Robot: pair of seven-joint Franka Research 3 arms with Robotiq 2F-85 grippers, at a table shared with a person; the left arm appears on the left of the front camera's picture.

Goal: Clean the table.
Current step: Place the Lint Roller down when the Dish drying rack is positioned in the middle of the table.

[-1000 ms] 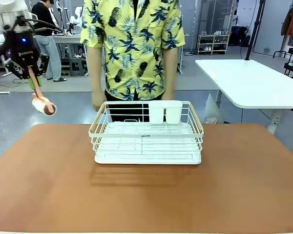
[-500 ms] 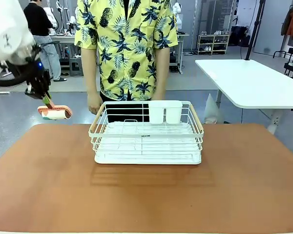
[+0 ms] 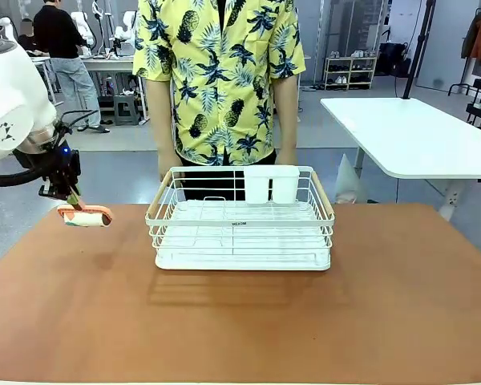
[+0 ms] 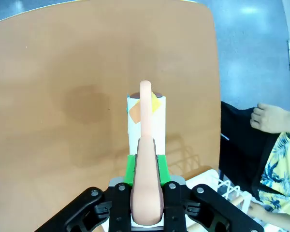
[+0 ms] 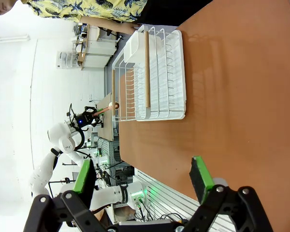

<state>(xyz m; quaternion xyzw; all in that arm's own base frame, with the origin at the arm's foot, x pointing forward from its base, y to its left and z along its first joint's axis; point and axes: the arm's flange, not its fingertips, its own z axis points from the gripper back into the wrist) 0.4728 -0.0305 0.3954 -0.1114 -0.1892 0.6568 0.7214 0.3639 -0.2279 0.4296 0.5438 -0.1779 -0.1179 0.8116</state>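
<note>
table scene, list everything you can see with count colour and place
table: one, reddish-brown, across the near half of the front view
dish rack: one, white wire with wooden handles, at the table's far middle
cutlery holder: one, white, at the rack's far side
lint roller: one, salmon handle and white roll, held above the table's far left part
white table: one, white top and legs, on the floor beyond the far right corner
person: one, yellow patterned shirt, standing behind the rack
left gripper: one, black with green pads, shut on the lint roller's handle
right gripper: one, black with green pads, open above the table
</note>
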